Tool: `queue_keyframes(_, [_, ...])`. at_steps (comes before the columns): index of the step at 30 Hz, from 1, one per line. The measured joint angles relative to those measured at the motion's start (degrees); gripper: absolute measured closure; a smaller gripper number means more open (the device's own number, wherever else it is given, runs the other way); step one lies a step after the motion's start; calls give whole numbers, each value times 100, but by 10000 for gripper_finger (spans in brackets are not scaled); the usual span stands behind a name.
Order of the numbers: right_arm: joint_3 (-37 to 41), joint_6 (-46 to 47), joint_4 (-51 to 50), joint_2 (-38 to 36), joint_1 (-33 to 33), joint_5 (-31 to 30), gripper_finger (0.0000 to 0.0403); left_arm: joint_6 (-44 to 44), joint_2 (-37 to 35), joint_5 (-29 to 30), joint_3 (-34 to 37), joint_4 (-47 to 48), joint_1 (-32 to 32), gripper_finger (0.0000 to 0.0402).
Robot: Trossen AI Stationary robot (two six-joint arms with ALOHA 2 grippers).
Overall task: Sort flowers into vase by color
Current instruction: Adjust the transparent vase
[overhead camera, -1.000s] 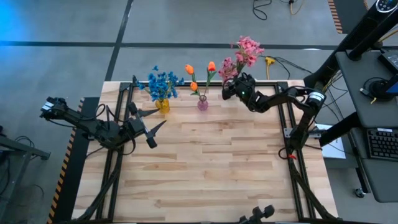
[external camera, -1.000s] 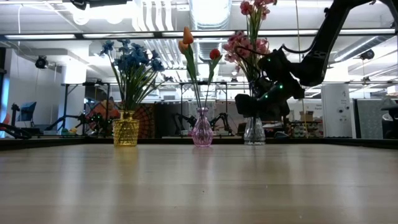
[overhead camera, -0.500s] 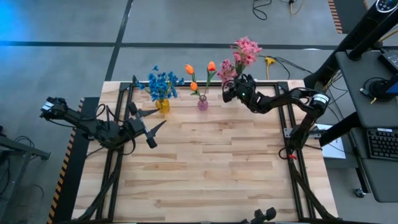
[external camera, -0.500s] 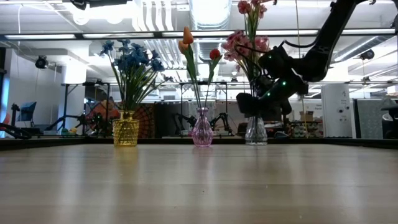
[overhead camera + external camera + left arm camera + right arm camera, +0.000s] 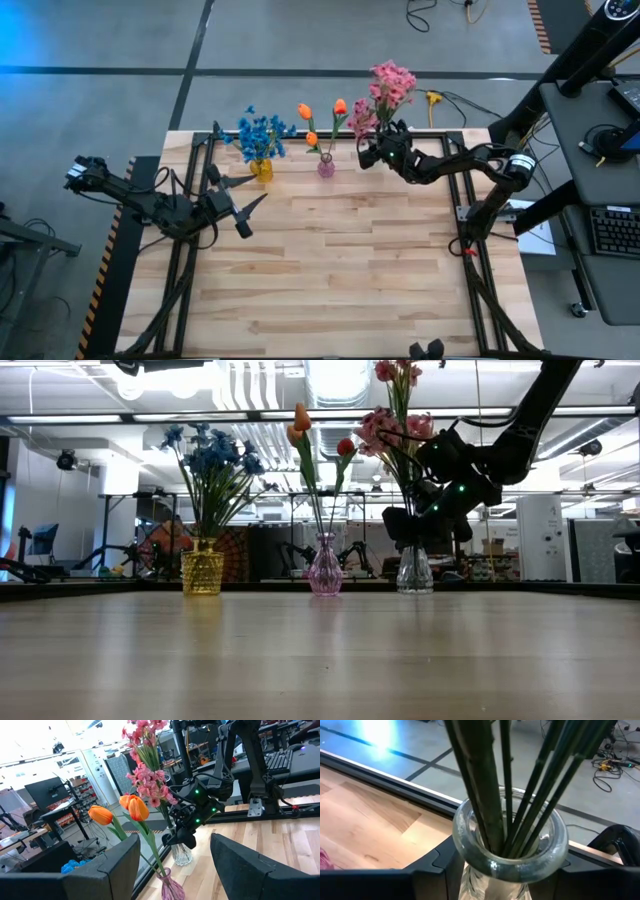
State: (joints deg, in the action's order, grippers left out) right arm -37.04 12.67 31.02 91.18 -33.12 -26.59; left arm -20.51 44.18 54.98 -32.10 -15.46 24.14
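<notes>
three vases along the far edge of the worktop (image 5: 330,260): yellow vase (image 5: 202,572) with blue flowers (image 5: 262,133); pink vase (image 5: 324,573) with orange tulips (image 5: 300,420); clear vase (image 5: 510,842) with pink blossoms (image 5: 390,85); right tool (image 5: 372,155) sits at the clear vase's mouth beside the green stems (image 5: 520,780), fingers clamping the vase's neck; left tool (image 5: 240,200) hangs over the worktop's left side, fingers apart, empty

Robotics lab — monitors (image 5: 42,790), desks, ceiling ducts (image 5: 270,400)
</notes>
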Motion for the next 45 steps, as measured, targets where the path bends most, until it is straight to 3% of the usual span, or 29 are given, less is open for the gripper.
queue_keyframes(14, [4,24,-276,-46,92,-9,239,0,0,0,-1,-2,0,177])
queue_keyframes(29, [36,218,-1273,-599,229,37,238,0,-2,0,0,-22,0,177])
queue_keyframes(45, [72,289,-1357,-608,378,-55,238,2,0,0,-2,-45,0,177])
